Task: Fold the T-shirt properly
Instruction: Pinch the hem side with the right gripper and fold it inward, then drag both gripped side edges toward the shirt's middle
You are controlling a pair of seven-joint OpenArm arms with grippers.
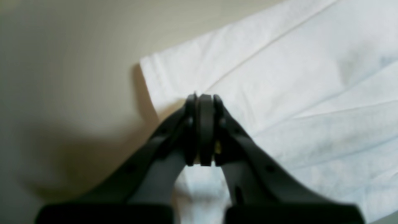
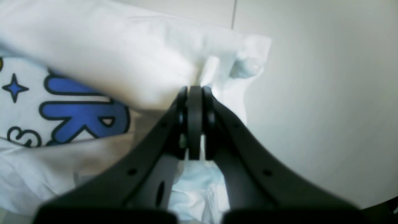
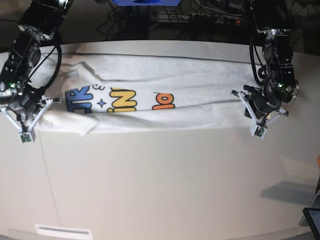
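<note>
The white T-shirt (image 3: 190, 75) lies stretched in a long band across the far part of the table, with a strip of blue, yellow and orange print (image 3: 112, 100) showing. My left gripper (image 1: 202, 97) is shut at the shirt's plain white end (image 1: 295, 77), with cloth showing between the finger bases. In the base view it sits at the shirt's right end (image 3: 252, 107). My right gripper (image 2: 194, 88) is shut on the bunched edge of the shirt (image 2: 93, 53), beside blue letters (image 2: 80, 115). In the base view it sits at the shirt's left end (image 3: 37, 107).
The pale table (image 3: 160, 175) stretches toward the front, with a seam line (image 3: 50, 175) on its left side. Cables and dark gear (image 3: 200, 17) run behind the table's far edge. A dark device corner (image 3: 312, 220) sits at the lower right.
</note>
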